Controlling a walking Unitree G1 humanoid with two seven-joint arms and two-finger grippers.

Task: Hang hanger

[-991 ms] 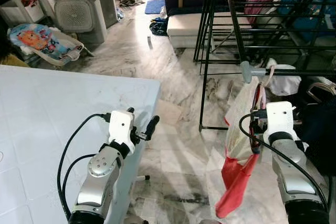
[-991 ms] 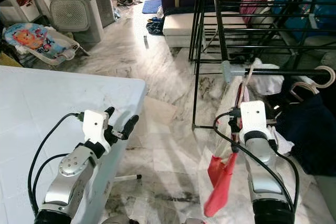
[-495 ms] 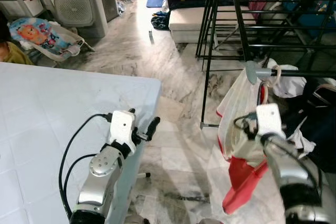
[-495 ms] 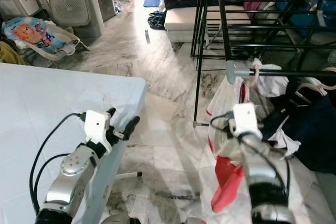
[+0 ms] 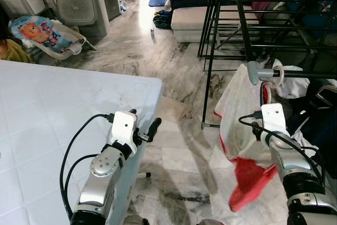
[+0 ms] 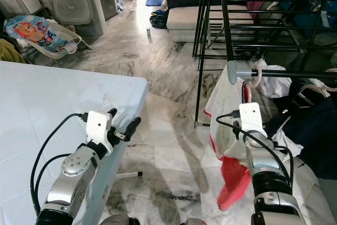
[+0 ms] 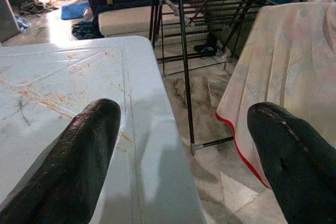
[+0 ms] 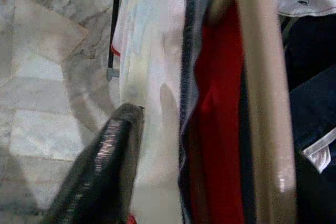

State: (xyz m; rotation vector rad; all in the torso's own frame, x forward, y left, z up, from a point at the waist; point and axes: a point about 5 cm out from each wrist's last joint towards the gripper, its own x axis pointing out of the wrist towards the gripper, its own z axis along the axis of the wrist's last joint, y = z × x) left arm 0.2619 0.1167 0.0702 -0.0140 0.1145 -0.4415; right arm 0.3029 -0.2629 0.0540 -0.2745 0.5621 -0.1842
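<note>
White-red garment (image 5: 238, 110) on hanger (image 8: 262, 103), hooked on black rack (image 5: 247, 19) bar at 2 o'clock | right gripper (image 8: 210, 145) spread around it | left gripper (image 7: 184, 150) spread, over white table (image 5: 47, 114) | grey laundry basket 11 o'clock

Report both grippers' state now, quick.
Left gripper: open, holding nothing, above the white table.
Right gripper: at the hanger with the white and red garment; whether it grips cannot be told.

The beige hanger (image 8: 262, 103) carries a white garment with red trim (image 5: 237, 114) and hangs by its hook (image 5: 275, 73) on the black rack's rail (image 5: 305, 72). Its arm stands upright between the right gripper's (image 8: 210, 145) spread fingers, the cloth brushing one finger (image 8: 113, 156).
</note>
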